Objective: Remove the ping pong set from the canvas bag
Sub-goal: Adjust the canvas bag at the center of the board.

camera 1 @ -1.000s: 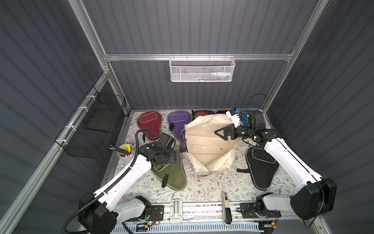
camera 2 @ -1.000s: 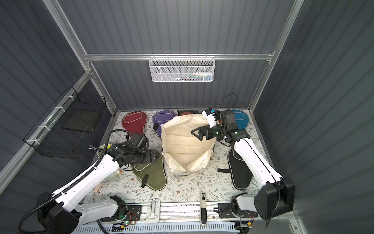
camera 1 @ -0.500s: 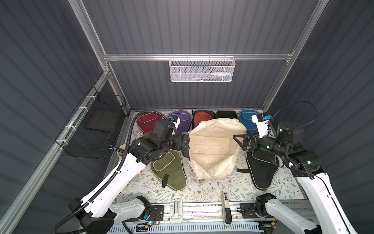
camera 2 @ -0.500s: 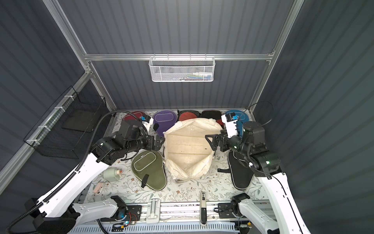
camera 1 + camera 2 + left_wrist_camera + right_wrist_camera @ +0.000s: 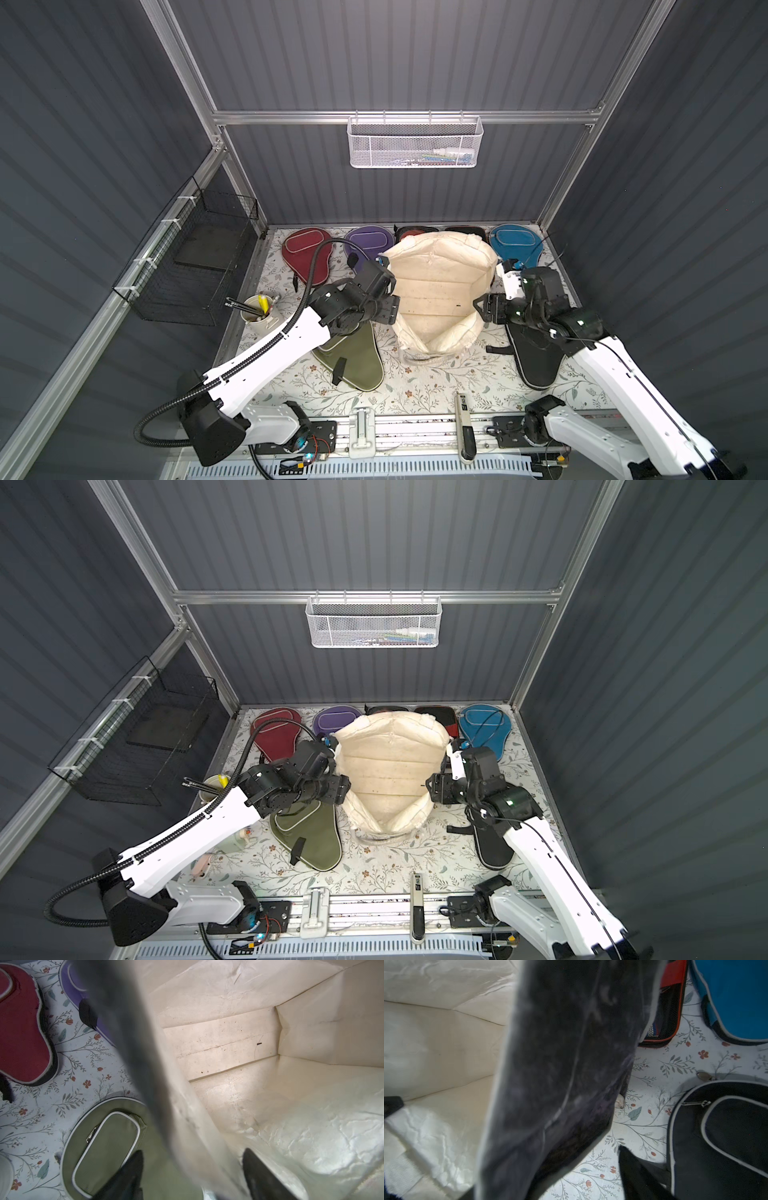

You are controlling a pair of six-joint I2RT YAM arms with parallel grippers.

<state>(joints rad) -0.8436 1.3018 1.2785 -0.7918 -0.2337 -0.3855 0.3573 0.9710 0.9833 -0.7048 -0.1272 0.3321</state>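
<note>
On the flowered table [image 5: 415,386] inside dark ribbed walls, we see both arms have just swung to the canvas bag [image 5: 440,291], left gripper [image 5: 193,1159] half-open astride its side wall, right gripper [image 5: 482,309] opposite, grip hidden from us, baring an empty inside, so the ping pong set [image 5: 357,357] lies around it, seemingly all out.

canvas bag [image 5: 436,286], matt cloth, inside perhaps glossy

Close to both wrist cameras, the wall of the bag [image 5: 149,1068] is a dark blur. In both top views the bag hides most of the case [image 5: 415,229] at its 12 o'clock. The basket [image 5: 415,143] holds things too small to tell.
</note>
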